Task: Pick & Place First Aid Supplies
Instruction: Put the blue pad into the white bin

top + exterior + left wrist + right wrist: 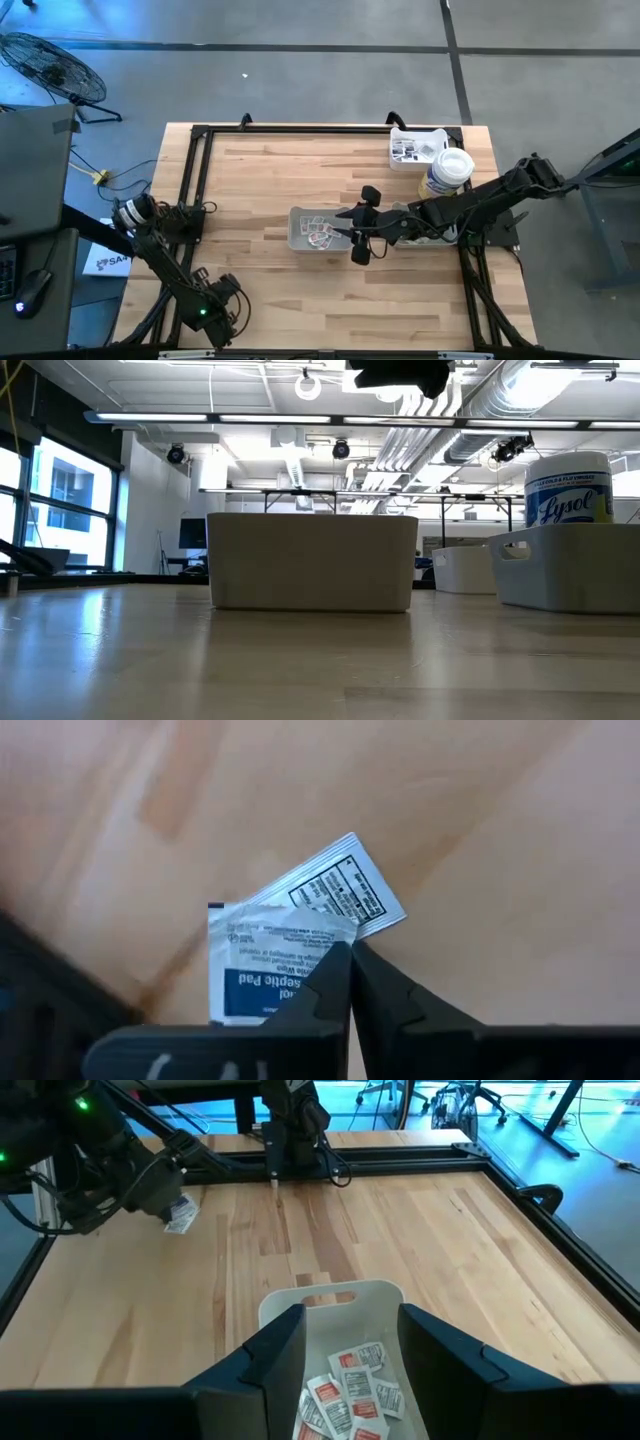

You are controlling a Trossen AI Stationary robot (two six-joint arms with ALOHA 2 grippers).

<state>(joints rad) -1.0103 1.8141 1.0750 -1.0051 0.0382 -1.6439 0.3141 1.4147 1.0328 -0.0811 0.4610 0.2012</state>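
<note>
Two small white first aid packets lie overlapped on the wood near the table's near left corner: one with a blue band, one with black print. My left gripper points down at them, shut on their overlap; from across the table it shows with the packets under it. My right gripper hangs open above a grey tray at mid-table that holds several red-printed packets. My left gripper pinches the packets between its two fingertips where the blue-banded packet's corner overlaps the black-printed one. The fingers come from above, pointing down. Whether the packets are lifted off the wood I cannot tell.
A white tray at the far right holds more packets; a Lysol bottle stands beside it. A black frame runs round the table top. Bare wood lies between the two arms.
</note>
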